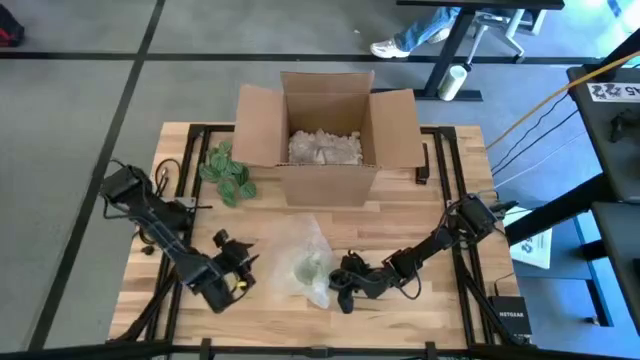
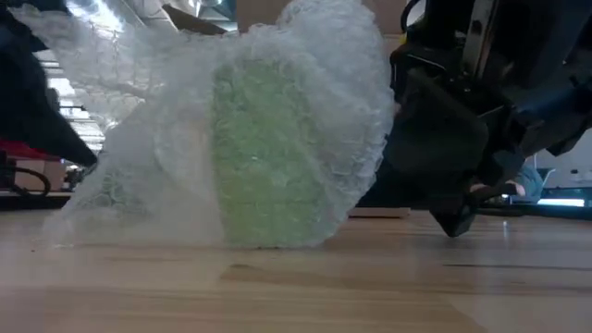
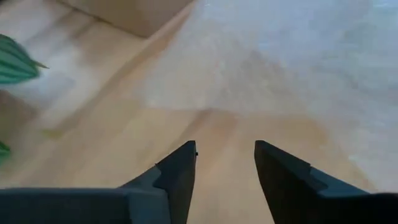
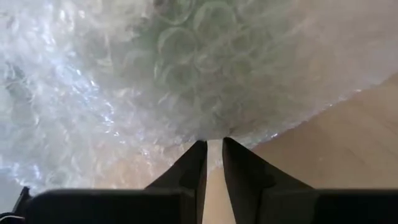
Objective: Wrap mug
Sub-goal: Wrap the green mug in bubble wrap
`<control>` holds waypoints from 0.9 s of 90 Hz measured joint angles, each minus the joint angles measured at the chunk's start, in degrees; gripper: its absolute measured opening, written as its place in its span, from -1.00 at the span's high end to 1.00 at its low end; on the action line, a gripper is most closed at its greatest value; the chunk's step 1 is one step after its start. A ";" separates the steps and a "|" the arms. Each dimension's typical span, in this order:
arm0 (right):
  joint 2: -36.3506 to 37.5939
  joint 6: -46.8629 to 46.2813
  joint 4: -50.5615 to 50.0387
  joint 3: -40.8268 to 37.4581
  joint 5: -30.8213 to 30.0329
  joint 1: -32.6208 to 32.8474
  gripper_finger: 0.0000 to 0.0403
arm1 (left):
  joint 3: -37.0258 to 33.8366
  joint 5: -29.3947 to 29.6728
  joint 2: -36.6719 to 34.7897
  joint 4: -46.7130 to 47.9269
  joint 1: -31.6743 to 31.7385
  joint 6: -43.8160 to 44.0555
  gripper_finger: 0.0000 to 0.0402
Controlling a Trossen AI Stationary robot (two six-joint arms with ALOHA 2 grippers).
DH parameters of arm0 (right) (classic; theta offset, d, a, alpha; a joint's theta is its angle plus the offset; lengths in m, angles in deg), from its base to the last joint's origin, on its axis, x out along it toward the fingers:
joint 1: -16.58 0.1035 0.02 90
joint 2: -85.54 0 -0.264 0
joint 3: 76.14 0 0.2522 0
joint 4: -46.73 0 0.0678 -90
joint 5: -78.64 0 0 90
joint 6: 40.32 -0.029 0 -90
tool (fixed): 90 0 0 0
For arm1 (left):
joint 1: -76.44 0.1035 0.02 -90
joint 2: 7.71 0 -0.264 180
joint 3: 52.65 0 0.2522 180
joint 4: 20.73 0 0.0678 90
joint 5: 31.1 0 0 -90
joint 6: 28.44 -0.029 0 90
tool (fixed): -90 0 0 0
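Mug, pale green, standing upright on the table near its front edge, loosely draped in bubble wrap; the same wrap appears in the high view as a translucent sheet spreading back toward the open box. Green leaves lie beside the box, well apart from the work.

Right gripper: low at the wrap's right edge, fingers nearly closed with only a slit between them; in the right wrist view their tips meet the hem of the wrap, but whether film is pinched between them cannot be told. Left gripper: just beside the wrap's left edge, fingers moderately apart and holding nothing, bare table between them.

Handling, as judged: the wrap is light, soft and springy, likely to slip or unfold when released, so it is best taken at a free edge or corner, where a thin pinch can hold it. The mug looks rigid, breakable and heavy enough to anchor the sheet, yet it could tip if the film is pulled sideways; pulls should run around its wall, low down.
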 joint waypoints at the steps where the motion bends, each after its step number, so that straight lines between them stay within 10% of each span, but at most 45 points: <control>1: 0.01 0.00 0.00 0.00 0.00 0.00 0.82 | -0.49 0.14 -0.35 -0.85 -0.32 -0.15 0.32; 42: -0.03 -0.79 2.64 -0.04 1.59 0.02 0.82 | -15.84 -1.12 -14.43 -32.37 -3.31 -23.01 0.49; 81: -0.03 -1.52 2.89 -0.04 2.60 0.02 0.82 | -15.94 -7.89 -15.72 -31.98 4.41 -35.99 0.49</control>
